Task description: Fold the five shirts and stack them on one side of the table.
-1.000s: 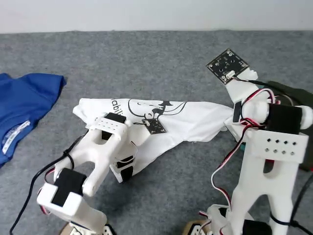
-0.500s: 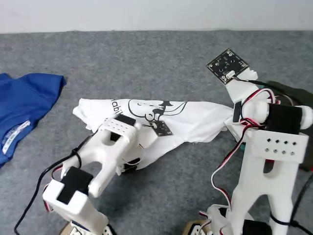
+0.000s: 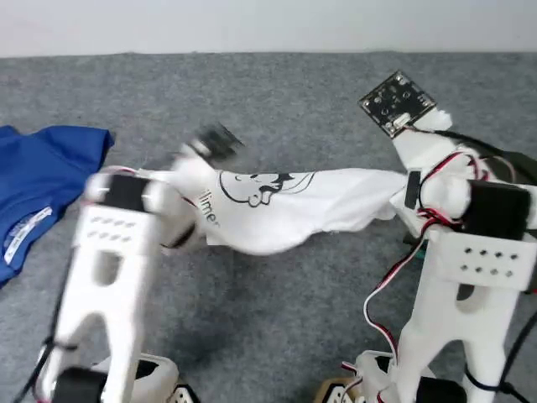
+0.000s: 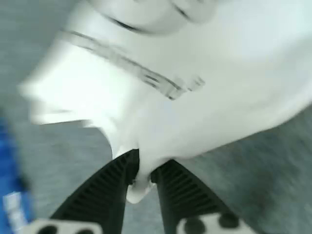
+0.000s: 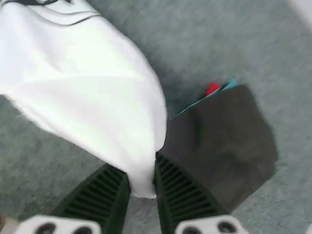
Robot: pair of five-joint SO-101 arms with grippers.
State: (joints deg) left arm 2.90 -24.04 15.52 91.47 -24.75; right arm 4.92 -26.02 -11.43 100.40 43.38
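high view: we held the white shirt [image 3: 277,206] stretched over the middle of the table [image 3: 294,101], left gripper [image 4: 145,168] pinching one end, right gripper [image 5: 141,170] pinching the other. we think the step was spreading it out to fold; next it needed laying flat. the blue shirt [image 3: 38,189] and a dark cloth [image 5: 219,141] lay close by, one at each end, maybe in the way.

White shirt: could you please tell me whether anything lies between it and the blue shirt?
Yes, my left arm and gripper do; they stand between the white shirt and the blue shirt.

The shirt [image 3: 285,201] spans between left pincer [image 4: 146,165] and right pincer [image 5: 141,168] over table [image 3: 294,319].
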